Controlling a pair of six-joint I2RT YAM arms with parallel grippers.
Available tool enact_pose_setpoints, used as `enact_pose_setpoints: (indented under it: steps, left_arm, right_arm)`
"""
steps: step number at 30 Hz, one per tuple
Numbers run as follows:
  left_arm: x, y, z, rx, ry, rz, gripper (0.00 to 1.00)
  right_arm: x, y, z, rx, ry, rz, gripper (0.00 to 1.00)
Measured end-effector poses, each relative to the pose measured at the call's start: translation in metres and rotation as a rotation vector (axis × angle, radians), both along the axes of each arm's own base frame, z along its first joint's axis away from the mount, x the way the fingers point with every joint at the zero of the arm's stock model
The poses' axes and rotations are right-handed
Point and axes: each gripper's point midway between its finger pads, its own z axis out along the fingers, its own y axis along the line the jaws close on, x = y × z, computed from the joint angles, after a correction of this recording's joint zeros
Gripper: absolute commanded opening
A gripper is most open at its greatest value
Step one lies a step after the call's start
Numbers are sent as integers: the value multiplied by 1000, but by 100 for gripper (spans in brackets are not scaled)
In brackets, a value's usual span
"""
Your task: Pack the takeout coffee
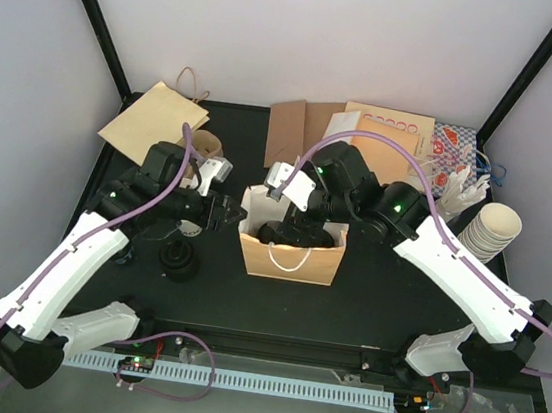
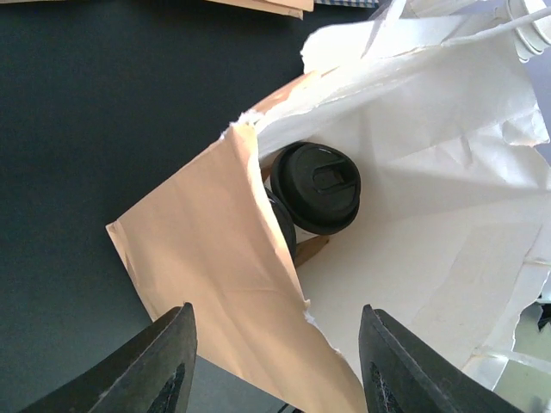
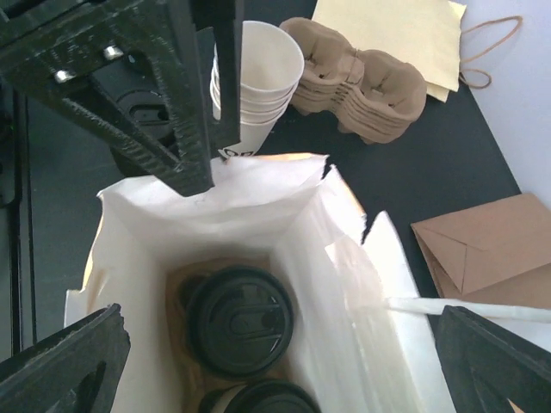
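Observation:
Two takeout coffee cups with black sip lids stand inside the open paper bag (image 1: 290, 259), on a brown carrier at its bottom. In the right wrist view one lid (image 3: 239, 321) shows whole and the other (image 3: 258, 400) is cut off by the frame's lower edge. My right gripper (image 3: 280, 314) hangs wide open above the bag mouth, holding nothing. In the left wrist view one lid (image 2: 316, 187) shows, and the second (image 2: 284, 228) is half hidden behind the bag wall (image 2: 215, 284). My left gripper (image 2: 277, 314) is half open, its fingers astride that torn wall edge without pinching it.
Left of the bag lies a pile of black lids (image 1: 181, 260). A stack of lidless cups (image 3: 258, 86) and pulp carriers (image 3: 362, 77) sit left of the bag. Another cup stack (image 1: 490, 231) stands at the right. Flat paper bags (image 1: 155, 121) line the back edge.

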Motion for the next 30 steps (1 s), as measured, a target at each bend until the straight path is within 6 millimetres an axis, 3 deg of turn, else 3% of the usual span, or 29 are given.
enact_pose_setpoints:
  steps: [10, 19, 30]
  left_arm:
    - [-7, 5, -2, 8, -5, 5, 53]
    - [-8, 5, -13, 11, 19, 11, 53]
    - [-7, 5, -10, -1, 7, 18, 55]
  right_arm:
    - [-6, 2, 8, 22, 64, -9, 100]
    - [-6, 14, 47, 143, 169, -87, 100]
    - [-6, 19, 65, 296, 382, -273, 100]
